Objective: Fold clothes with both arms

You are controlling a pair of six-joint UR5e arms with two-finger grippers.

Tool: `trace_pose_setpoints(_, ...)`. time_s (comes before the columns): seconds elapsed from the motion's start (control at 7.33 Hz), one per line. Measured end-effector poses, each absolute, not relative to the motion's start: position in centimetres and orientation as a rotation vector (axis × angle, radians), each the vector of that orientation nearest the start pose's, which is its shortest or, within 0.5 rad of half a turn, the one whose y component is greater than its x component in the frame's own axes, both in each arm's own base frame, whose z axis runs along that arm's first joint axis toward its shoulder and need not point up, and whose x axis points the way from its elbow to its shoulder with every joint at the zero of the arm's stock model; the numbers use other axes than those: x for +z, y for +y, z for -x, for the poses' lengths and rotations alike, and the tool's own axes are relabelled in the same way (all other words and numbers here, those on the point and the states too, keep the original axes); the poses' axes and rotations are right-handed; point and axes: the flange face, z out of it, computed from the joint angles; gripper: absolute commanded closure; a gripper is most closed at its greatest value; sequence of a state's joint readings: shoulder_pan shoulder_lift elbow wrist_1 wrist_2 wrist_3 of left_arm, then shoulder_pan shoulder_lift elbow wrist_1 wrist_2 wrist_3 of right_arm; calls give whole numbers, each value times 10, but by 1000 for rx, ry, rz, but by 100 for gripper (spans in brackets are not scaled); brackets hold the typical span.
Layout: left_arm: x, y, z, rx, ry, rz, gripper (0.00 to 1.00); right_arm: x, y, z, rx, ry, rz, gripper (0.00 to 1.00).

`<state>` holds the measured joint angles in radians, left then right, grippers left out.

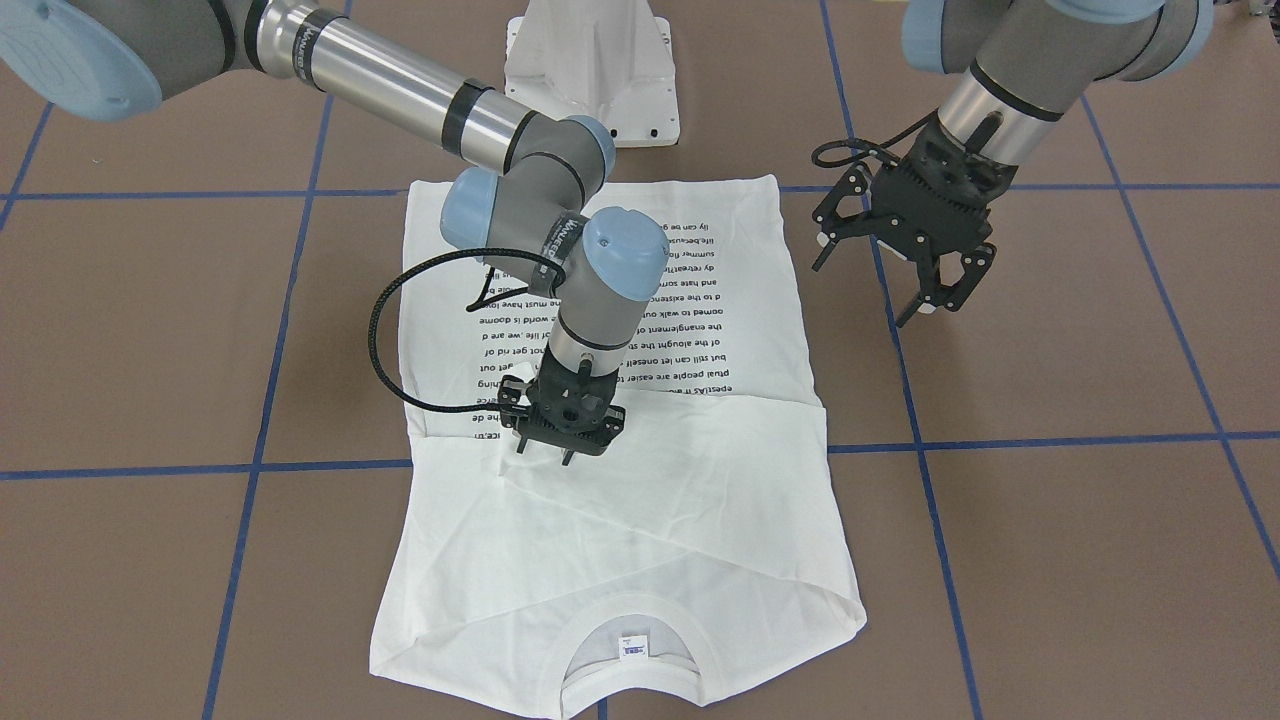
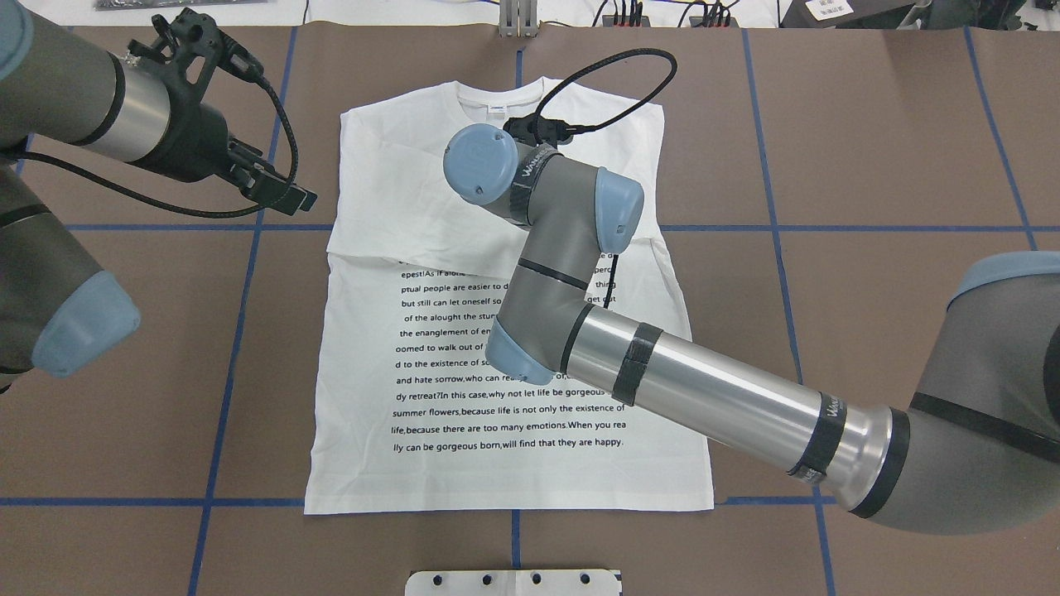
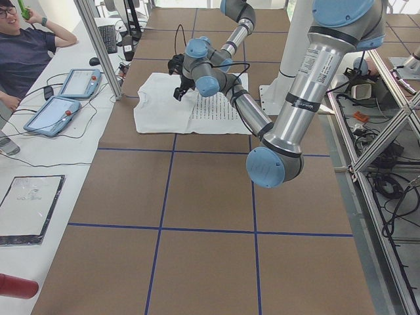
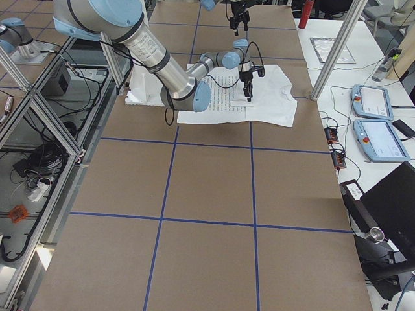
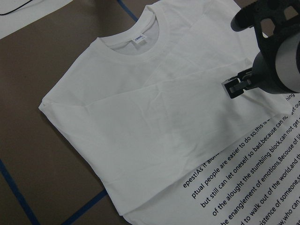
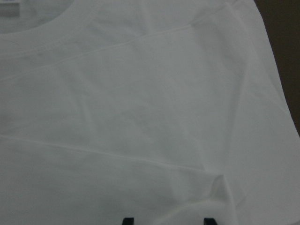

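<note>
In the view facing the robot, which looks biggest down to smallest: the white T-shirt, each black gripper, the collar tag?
1. T-shirt
2. left gripper, raised nearer the camera, so its lead over the other is unsure
3. right gripper
4. collar tag

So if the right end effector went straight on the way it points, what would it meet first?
The white T-shirt, its plain folded part beside the printed text; the gap is unclear.

table: brown, blue tape grid | side desk: white, two tablets
</note>
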<state>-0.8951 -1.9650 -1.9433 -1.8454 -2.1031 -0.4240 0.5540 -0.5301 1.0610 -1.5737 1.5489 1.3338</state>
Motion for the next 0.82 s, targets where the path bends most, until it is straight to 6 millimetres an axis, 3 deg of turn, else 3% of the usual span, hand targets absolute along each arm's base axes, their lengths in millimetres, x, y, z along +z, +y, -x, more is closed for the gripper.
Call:
trace_pose_setpoints(0.14,240,-497,-292,501,950,-619,0,216,-555,647,313,-479,-223,56)
trace_pose_setpoints(0.27,241,-497,-292,500,950,-618,0,218,-554,649,313,-478,-222,94)
trace_pose_setpoints(0.41,241,-496,-292,500,950,-618,0,217,-553,650,316,-478,-221,100)
trace_pose_setpoints(0.82,241,-496,-292,501,950,-617,0,211,-553,649,313,-484,-222,100)
